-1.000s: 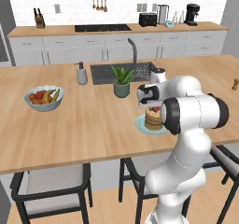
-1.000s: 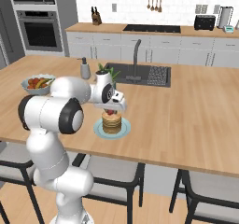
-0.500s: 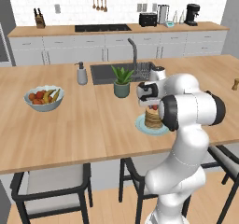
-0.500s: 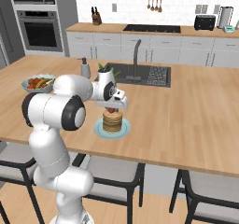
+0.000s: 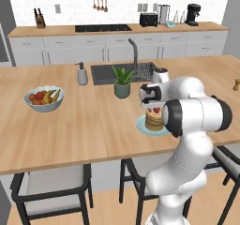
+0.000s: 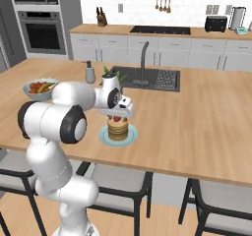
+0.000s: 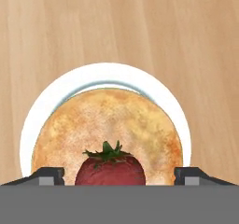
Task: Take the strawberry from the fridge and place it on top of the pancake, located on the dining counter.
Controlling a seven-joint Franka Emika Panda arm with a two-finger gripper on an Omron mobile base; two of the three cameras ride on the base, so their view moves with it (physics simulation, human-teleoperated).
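Note:
The strawberry (image 7: 110, 169) rests upright on top of the pancake (image 7: 107, 125), a tan stack on a pale round plate (image 7: 56, 94) on the wood-grain dining counter (image 5: 70, 130). My gripper (image 7: 119, 176) hangs straight over it, open, its fingertips (image 7: 46, 175) standing apart from the berry on both sides. From the base, the gripper (image 5: 154, 108) hovers just above the strawberry (image 5: 155, 110) and pancake (image 5: 153, 120); from the right side the gripper (image 6: 117, 116) sits over the strawberry (image 6: 116, 118) and pancake (image 6: 117, 130). The fridge is out of view.
A grey fruit bowl (image 5: 43, 99) stands far left on the counter. Behind the plate are a potted plant (image 5: 122, 83), a soap dispenser (image 5: 82, 74) and the sink (image 5: 119, 71) with a dark faucet (image 5: 134, 50). Stools (image 5: 51, 186) stand under the near edge.
The jaws have spread wide and let go of the strawberry, which now sits on the pancake. The hand has stayed over the plate.

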